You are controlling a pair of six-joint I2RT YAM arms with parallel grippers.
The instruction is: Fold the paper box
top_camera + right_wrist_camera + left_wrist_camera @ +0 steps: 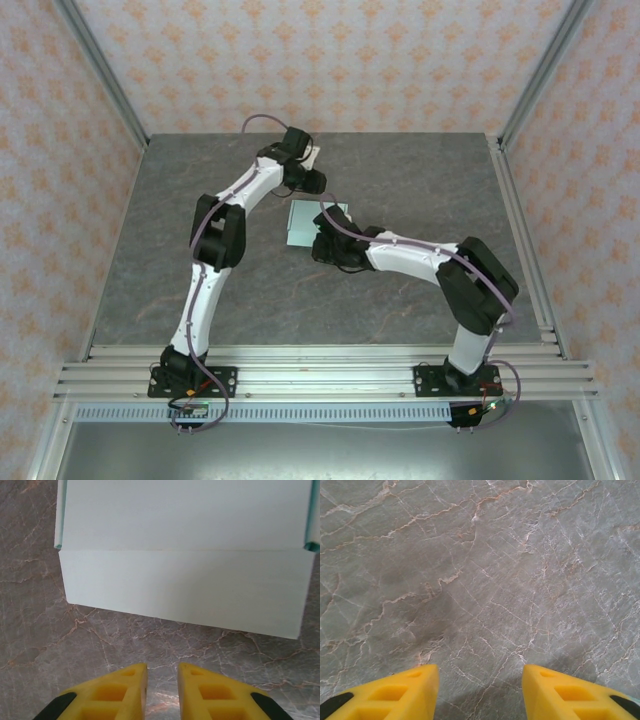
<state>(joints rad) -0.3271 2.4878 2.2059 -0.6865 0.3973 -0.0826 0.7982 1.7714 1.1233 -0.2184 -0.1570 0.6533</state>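
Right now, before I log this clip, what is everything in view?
paper box: one, pale mint green, mid-table, just ahead of the right gripper, apart from its fingertips.
table: one, grey marbled, under everything.
walls: three, pinkish patterned, around the table.
rails: one set, silver metal, near edge, bearing both arm bases.
left gripper: one, yellow fingers, half open, over bare table.
right gripper: one, yellow fingers, narrowly open, empty, facing the box's near side.
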